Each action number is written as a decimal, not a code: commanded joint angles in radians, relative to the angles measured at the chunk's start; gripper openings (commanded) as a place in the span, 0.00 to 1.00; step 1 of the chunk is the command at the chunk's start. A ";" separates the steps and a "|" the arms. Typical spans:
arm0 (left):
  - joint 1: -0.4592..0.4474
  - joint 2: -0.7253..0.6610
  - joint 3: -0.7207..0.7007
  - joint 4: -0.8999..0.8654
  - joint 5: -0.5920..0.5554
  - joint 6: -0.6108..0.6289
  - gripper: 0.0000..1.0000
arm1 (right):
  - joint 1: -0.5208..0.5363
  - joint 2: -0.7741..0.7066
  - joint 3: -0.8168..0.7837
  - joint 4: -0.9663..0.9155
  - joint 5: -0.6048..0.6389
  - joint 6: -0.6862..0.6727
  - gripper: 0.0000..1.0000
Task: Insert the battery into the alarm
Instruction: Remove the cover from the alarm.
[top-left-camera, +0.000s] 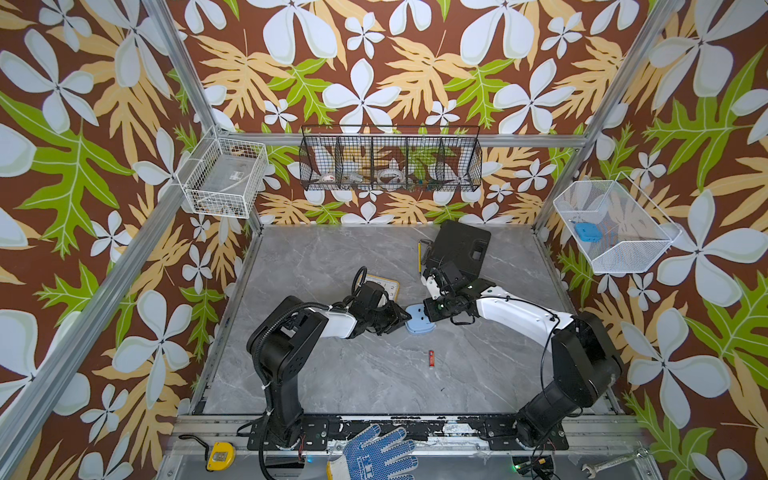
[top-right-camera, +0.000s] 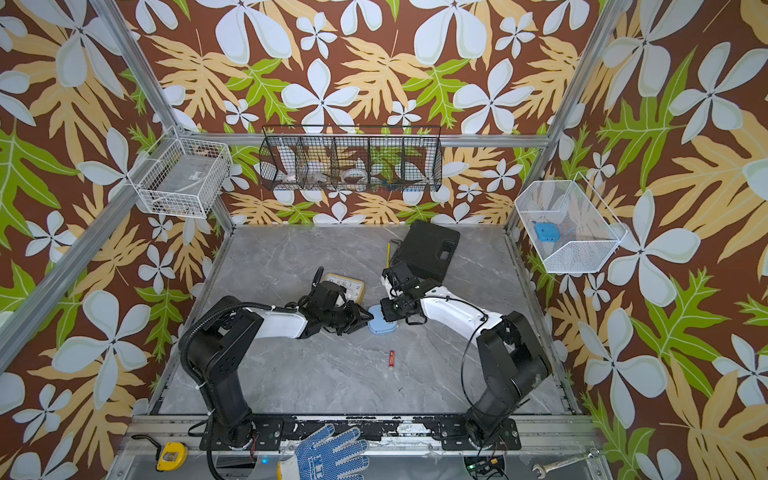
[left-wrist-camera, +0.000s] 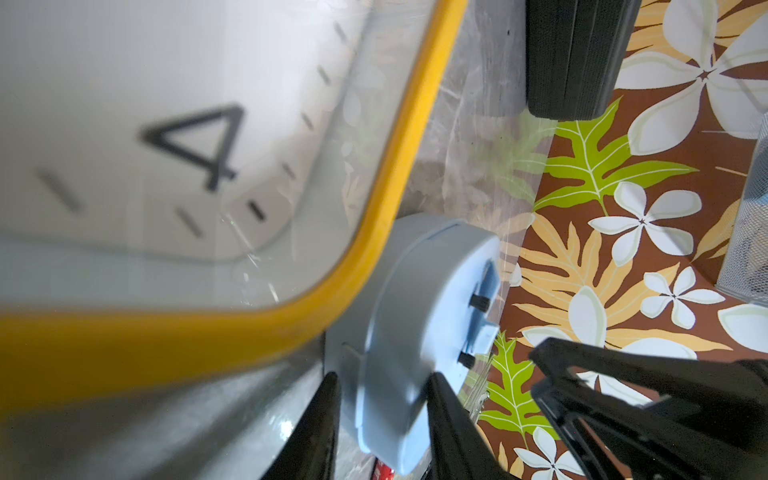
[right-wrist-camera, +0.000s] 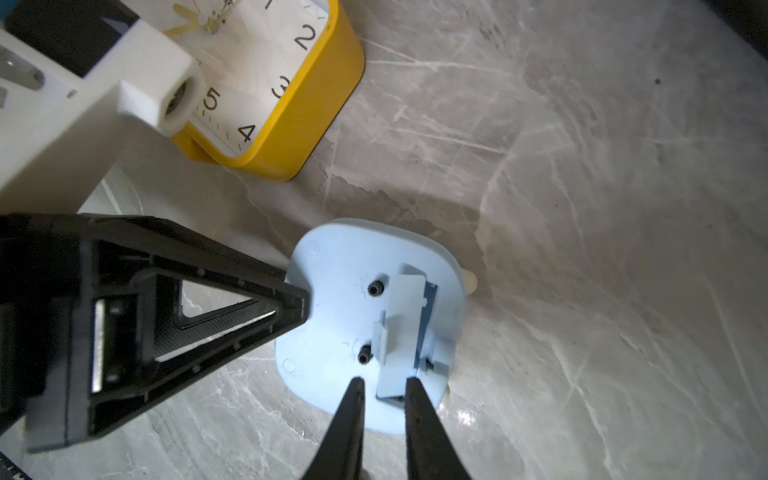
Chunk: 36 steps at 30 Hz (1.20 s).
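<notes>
The light blue alarm lies face down on the grey table. My left gripper is shut on its edge, with one finger on each side of the rim. On the alarm's back the small battery cover stands ajar over the compartment. My right gripper hovers over the cover's end, open a little, with nothing gripped. The red battery lies loose on the table, nearer the front.
A yellow square clock lies just behind the left gripper. A black case and a yellow pencil lie at the back. Wire baskets hang on the walls. A blue glove lies on the front rail.
</notes>
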<state>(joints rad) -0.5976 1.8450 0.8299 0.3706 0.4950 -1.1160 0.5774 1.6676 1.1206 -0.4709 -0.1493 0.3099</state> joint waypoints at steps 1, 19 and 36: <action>-0.001 -0.007 -0.003 -0.021 -0.019 0.003 0.36 | 0.006 0.026 0.015 0.011 0.017 -0.017 0.24; -0.001 -0.033 -0.001 -0.032 -0.037 0.019 0.37 | 0.007 0.094 0.027 0.044 -0.012 -0.034 0.13; -0.002 -0.267 -0.064 -0.004 -0.164 0.131 0.59 | -0.029 0.008 0.036 0.118 -0.154 0.092 0.05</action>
<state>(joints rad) -0.5991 1.5974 0.7746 0.3393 0.3733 -1.0195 0.5610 1.6878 1.1629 -0.3923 -0.2497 0.3443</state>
